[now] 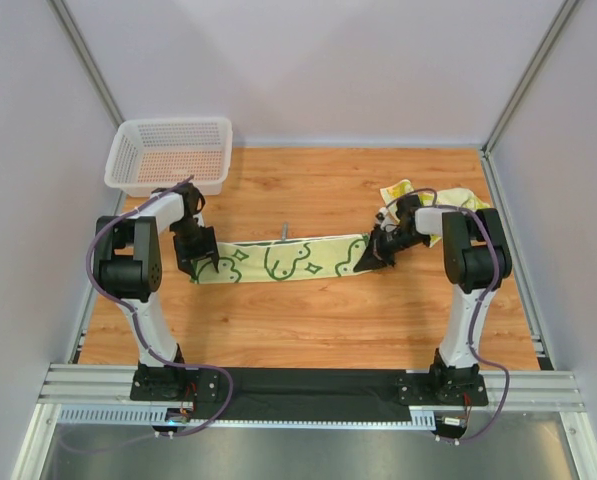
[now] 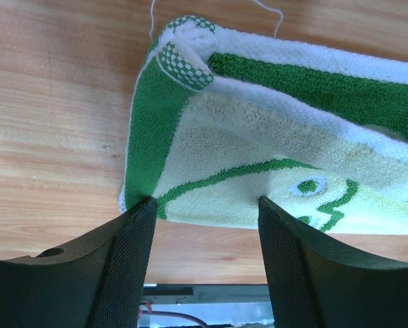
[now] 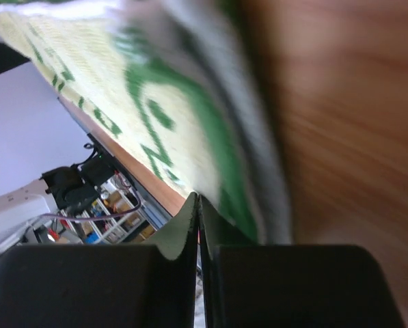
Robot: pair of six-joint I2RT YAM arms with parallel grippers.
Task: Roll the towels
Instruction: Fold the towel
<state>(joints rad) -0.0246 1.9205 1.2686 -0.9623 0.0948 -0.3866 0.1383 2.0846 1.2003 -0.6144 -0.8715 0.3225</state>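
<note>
The left jaws stand well apart, their black tips set at the near edge of the long cream-yellow terry towel with green squiggles and a green-and-white border point(image 2: 272, 150). The cloth lies between and just beyond the tips. They clamp nothing, and I cannot tell whether they touch the fabric.

The right jaws are pressed fully together. The wrist view shows the same towel's other end rising right from their tips, so they appear to pinch its thin edge.

Between the two arms this towel point(image 1: 278, 260) lies stretched lengthwise and flat on the wooden surface point(image 1: 308, 320). Only its far left corner has curled into a small tight twist point(image 2: 186, 51), which is the sole hint of rolling.

Behind the right arm a second towel, crumpled and pale yellow with green marks point(image 1: 463, 197), lies in a heap on the surface. The white mesh plastic basket point(image 1: 173, 124) stands at the far left corner.

No finished roll shows anywhere, so I judge the task to be at its start. The first towel is laid out for rolling, and the second is untouched.
</note>
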